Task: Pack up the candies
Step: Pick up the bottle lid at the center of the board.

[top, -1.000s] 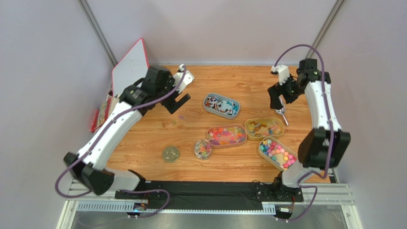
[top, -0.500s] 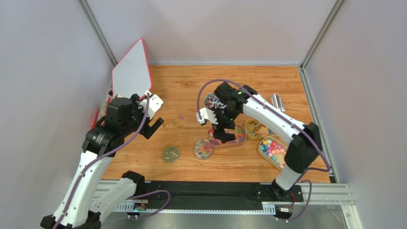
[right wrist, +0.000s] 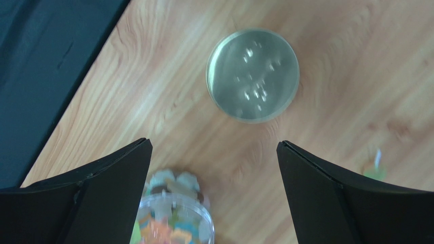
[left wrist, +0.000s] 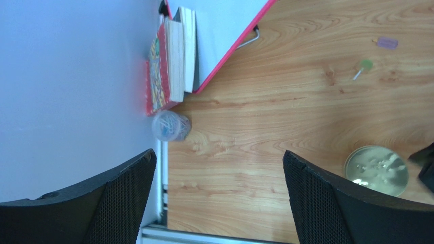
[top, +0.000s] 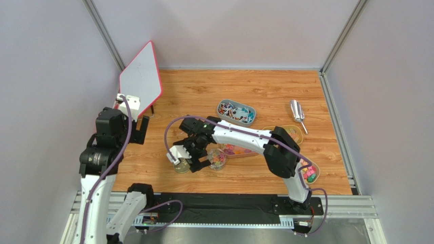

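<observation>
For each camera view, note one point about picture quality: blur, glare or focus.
Top external: evenly lit and sharp, with only soft shadows. Right wrist: slightly smeared, white glints on the lid, the jar at the bottom edge blurred. Left wrist: the table grain is crisp, the near fingers very dark.

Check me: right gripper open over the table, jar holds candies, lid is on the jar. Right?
One thing is wrong: the lid is not on the jar. It lies flat on the table, apart from the jar, as the right wrist view shows. The rest holds: the right gripper is open over the table, and the jar holds candies.
</observation>
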Robot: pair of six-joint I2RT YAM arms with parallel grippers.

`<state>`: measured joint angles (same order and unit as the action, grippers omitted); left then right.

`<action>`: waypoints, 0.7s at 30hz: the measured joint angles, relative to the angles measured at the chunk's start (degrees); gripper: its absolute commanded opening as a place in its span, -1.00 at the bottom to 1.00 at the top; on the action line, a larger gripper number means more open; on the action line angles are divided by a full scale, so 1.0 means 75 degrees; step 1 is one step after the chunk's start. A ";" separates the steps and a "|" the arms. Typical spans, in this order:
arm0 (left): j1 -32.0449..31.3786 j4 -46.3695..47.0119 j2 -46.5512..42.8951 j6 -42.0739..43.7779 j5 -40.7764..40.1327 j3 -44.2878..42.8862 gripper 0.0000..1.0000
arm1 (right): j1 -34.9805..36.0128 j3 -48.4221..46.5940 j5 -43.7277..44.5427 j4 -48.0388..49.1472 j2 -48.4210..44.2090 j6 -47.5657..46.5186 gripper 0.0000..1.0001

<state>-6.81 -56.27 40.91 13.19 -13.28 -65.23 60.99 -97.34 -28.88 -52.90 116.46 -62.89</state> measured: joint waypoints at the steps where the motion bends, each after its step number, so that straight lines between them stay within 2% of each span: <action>1: 0.0312 -0.0085 0.0236 -0.0230 0.0131 -0.0128 0.96 | 0.0111 -0.0017 -0.0017 0.0082 0.0134 -0.0012 1.00; 4: 0.1198 -0.0128 0.1017 -0.0868 0.0662 -0.0490 0.97 | 0.0353 -0.0032 -0.0017 0.0353 0.0495 -0.0023 1.00; 6: 0.1378 -0.0003 0.1332 -0.1058 0.0775 -0.0510 0.98 | 0.0414 -0.0070 -0.0003 0.0565 0.0676 -0.0017 1.00; 21: 0.1626 0.0233 0.1090 -0.1271 0.1341 -0.0510 0.99 | 0.0408 -0.1419 0.0341 0.1052 0.1915 0.0172 1.00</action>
<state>5.39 -54.52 49.08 3.66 -3.22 -69.06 64.05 -107.98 -26.33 -45.01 130.82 -61.60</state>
